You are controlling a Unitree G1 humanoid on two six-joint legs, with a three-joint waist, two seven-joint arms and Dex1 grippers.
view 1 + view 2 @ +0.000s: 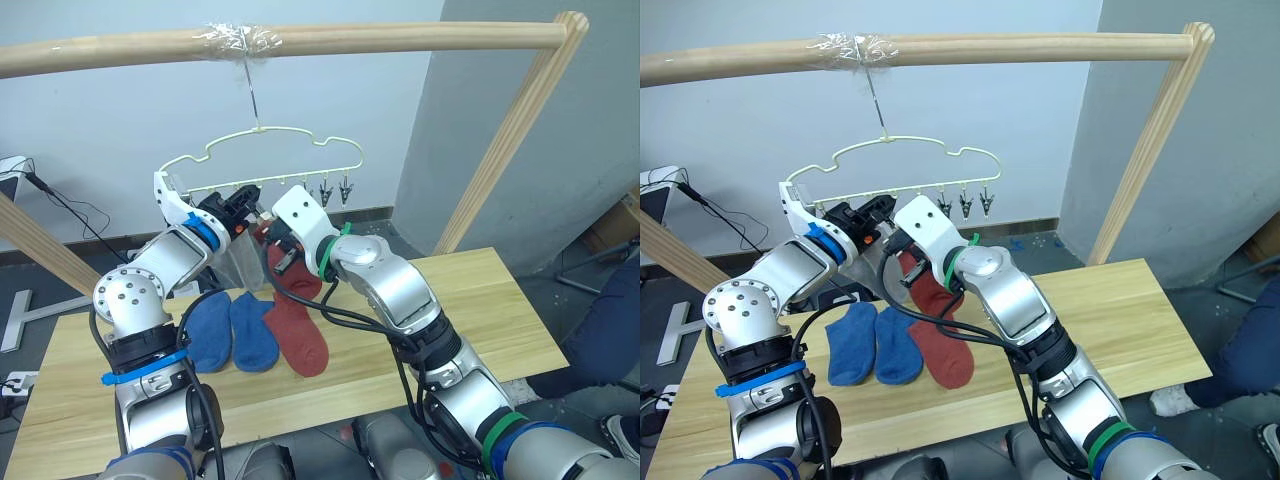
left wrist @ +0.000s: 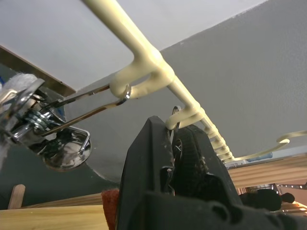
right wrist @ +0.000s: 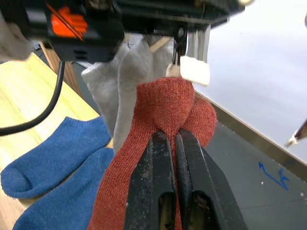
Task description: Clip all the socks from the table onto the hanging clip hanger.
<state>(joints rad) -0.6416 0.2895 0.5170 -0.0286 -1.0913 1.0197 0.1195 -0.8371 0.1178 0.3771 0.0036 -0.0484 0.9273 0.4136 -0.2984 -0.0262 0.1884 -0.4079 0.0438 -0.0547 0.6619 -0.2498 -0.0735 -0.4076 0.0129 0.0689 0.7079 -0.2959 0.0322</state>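
Now | step: clipping a red sock point(image 3: 165, 108) | right end effector point(image 3: 175, 139) clenched on it, mid-frame under clip hanger point(image 1: 262, 160) | left end effector point(image 2: 177, 143) squeezes a clip | two blue socks point(image 1: 232, 332) lie on counter point(image 1: 500, 330) | next: push sock into clip, then let go

Coarse-knit matt cloth on the rust-red sock point(image 3: 163, 110); smooth glossy cream coating on the clip hanger point(image 2: 144, 72); shiny metal clips point(image 2: 53, 129); light, faintly satin wood planks on the table point(image 1: 470, 320).
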